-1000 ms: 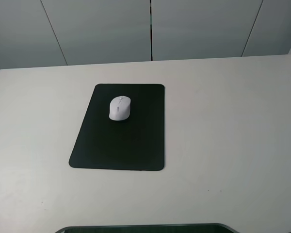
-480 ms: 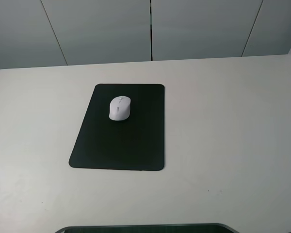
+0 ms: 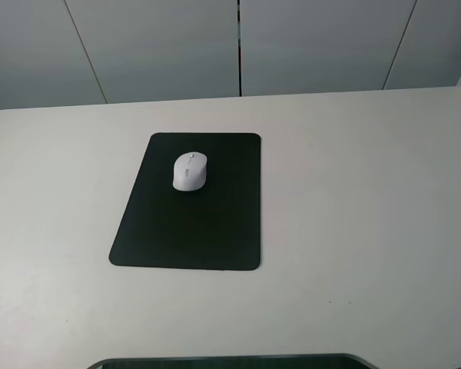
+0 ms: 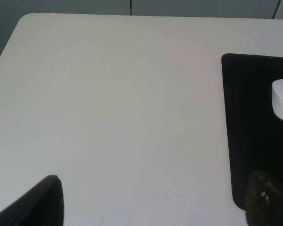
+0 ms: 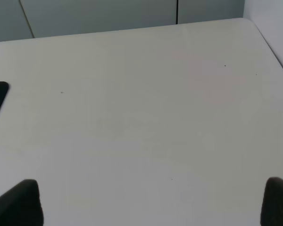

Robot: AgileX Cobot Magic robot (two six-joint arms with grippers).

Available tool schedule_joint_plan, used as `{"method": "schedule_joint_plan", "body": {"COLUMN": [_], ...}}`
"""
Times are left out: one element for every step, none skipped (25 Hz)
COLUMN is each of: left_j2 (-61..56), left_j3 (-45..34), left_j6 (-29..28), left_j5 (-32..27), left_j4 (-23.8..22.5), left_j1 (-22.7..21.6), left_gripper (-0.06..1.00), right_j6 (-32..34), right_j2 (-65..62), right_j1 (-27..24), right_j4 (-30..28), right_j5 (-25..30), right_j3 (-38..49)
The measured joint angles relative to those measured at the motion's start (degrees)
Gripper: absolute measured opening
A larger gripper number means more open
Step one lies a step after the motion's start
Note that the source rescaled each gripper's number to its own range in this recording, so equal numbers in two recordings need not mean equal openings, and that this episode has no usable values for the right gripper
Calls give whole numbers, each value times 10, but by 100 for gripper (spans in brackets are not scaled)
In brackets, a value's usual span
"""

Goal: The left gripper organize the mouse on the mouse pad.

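Mouse resting on the far half of the pad, both grippers spread wide and holding nothing.

The smooth off-white table (image 3: pixel 353 231) carries the mouse pad (image 3: pixel 188 223), a flat matte black rectangle with rounded corners, long axis running 12 to 6 o'clock. The mouse (image 3: pixel 190 171), a glossy white-grey oval, lies along that axis, scroll wheel toward 12. The left gripper (image 4: pixel 153 200) hangs over bare table, the mouse well off beyond its right-hand finger. The right gripper (image 5: pixel 151 202) sits well apart.
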State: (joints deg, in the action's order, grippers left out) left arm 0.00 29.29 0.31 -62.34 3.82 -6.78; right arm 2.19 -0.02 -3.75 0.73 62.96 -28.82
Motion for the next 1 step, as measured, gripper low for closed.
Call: {"method": "schedule_joint_plan", "body": {"left_j2": [0], "left_j3": [0], "left_j6": [0], "left_j5": [0], "left_j4": [0], "left_j1": [0], "left_gripper": [95], "right_j6": [0], "right_j2": [0], "right_j1": [0], "right_j4": [0], "right_j5": [0], "right_j3": [0]}}
